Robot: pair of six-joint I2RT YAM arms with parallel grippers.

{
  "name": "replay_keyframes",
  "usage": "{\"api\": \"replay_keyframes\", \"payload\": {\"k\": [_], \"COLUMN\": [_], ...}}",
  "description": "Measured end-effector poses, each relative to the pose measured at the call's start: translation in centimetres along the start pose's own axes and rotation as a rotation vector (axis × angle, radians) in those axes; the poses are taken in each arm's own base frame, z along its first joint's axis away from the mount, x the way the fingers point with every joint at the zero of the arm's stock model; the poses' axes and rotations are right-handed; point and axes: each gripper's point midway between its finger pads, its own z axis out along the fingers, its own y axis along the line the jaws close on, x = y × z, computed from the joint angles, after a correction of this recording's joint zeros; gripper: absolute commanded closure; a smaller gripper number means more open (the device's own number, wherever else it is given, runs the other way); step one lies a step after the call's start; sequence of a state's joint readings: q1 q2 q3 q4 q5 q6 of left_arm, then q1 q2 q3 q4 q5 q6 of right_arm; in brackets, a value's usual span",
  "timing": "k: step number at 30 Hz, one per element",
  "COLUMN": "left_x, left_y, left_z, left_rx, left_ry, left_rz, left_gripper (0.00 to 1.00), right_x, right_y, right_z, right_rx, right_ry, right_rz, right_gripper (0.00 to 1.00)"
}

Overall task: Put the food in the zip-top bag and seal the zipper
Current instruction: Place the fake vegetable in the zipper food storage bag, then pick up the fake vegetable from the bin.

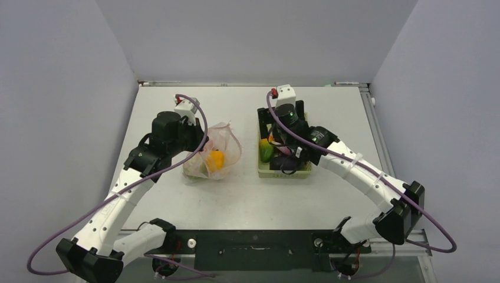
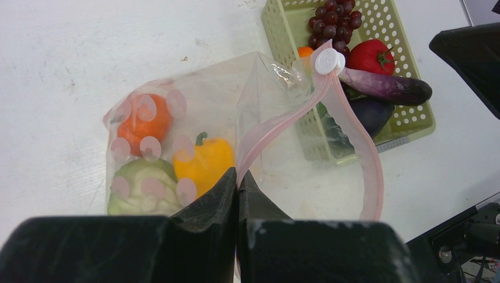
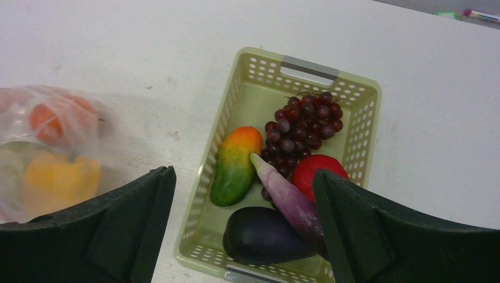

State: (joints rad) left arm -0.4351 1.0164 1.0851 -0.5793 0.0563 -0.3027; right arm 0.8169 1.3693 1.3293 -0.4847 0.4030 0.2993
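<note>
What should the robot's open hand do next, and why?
Probably the right gripper should dip down and close on the long purple vegetable. Its jaws stand open right over the basket, which has food not yet bagged. The left gripper is pinched shut on the zipper, lifting the zip-top bag mouth open.

Open zip-top bag (image 2: 259,100) holds three food pieces (image 2: 203,162); grapes (image 3: 303,127), eggplant (image 3: 265,236) lie in basket (image 3: 247,71).

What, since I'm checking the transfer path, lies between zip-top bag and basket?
Only bare table between zip-top bag and basket, seen in the right wrist view.
</note>
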Motion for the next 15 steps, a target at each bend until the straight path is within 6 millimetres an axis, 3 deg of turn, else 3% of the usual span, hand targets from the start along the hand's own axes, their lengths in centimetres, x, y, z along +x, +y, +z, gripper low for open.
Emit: {"api": "replay_keyframes", "payload": {"k": [8,15], "left_x": [0.1,0.1], "left_y": [0.0,0.1], "left_z": [0.1,0.2], "left_rx": [-0.002,-0.002], "left_ry": [0.003,0.005], "left_rz": [0.000,0.000], "left_gripper": [1.00,1.00], "right_x": [4.6,9.3], "right_y": [-4.7,-7.5], "right_z": [2.9,3.8], "right_rx": [0.137,0.206], "right_ry": [0.161,0.310], "right_rz": [-0.027,-0.064], "right_gripper": [0.06,0.04]}}
